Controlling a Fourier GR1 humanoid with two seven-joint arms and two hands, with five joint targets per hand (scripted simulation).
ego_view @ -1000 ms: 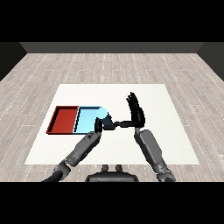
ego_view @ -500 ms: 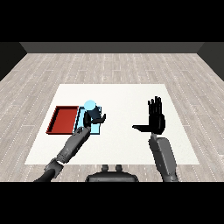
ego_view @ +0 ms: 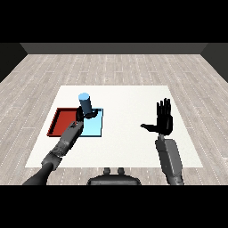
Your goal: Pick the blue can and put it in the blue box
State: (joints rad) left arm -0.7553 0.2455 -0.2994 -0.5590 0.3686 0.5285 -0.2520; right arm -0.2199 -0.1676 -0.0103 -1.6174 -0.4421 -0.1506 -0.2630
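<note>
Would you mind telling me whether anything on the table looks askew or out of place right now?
Nothing stands out. The left hand holds the blue can roughly upright over the light blue tray, beside the red tray. The right hand is open, raised above the table.

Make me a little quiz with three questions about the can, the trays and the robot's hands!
1. Where is the blue can?
A. above the light blue tray
B. lying on the red tray
C. in the right hand

2. How many trays are on the table?
A. one
B. two
C. three

3. How is the right hand?
A. curled in a fist
B. holding a can
C. open, fingers straight

Answers: 1 A, the left hand holds it over that tray. 2 B, one red, one light blue. 3 C, its fingers point up, holding nothing.
</note>
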